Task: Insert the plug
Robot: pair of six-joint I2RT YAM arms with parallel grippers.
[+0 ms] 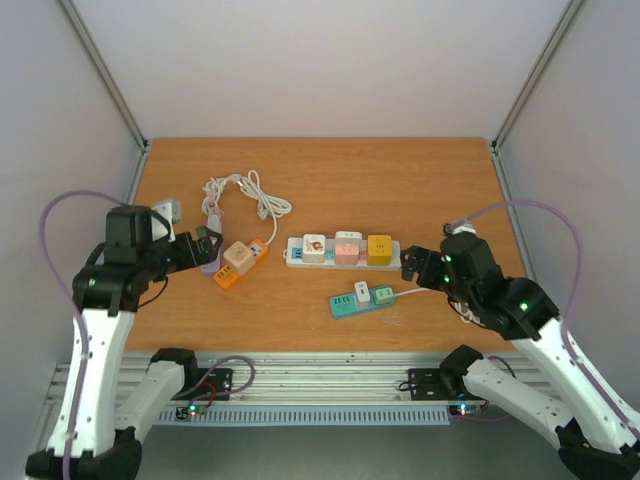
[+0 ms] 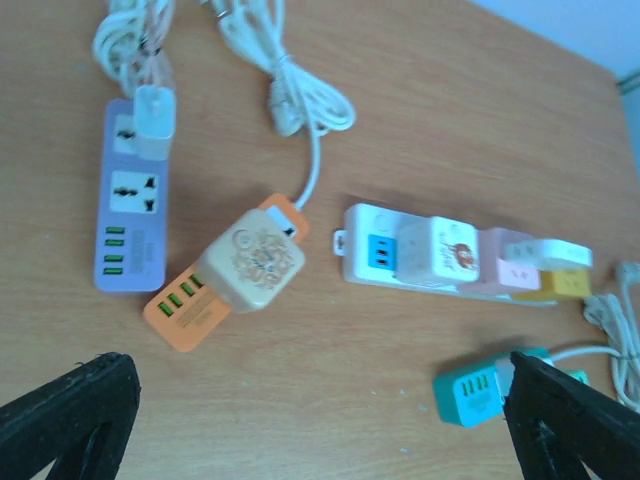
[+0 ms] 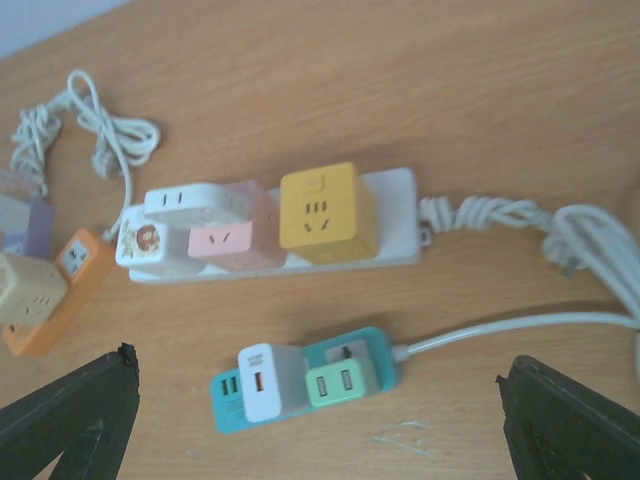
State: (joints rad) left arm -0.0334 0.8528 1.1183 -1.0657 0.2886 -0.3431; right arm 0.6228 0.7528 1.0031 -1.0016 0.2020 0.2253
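A white power strip [image 1: 296,252] lies mid-table with a picture cube, a pink cube [image 3: 228,240], a flat white plug [image 3: 190,202] and a yellow cube [image 3: 325,212] on it. A teal strip [image 1: 342,304] in front carries a white adapter [image 3: 265,385] and a green adapter [image 3: 340,382]. An orange strip [image 2: 185,310] holds a beige cube [image 2: 255,262]. A purple strip [image 2: 130,215] holds a white charger [image 2: 155,120]. My left gripper [image 1: 205,245] is open and empty above the purple and orange strips. My right gripper [image 1: 415,268] is open and empty by the white strip's right end.
A loose coiled white cable [image 1: 240,195] lies behind the orange strip. The white strip's bundled cord [image 3: 560,235] runs off to the right, under my right arm. The teal strip's cord [image 3: 480,330] leads right as well.
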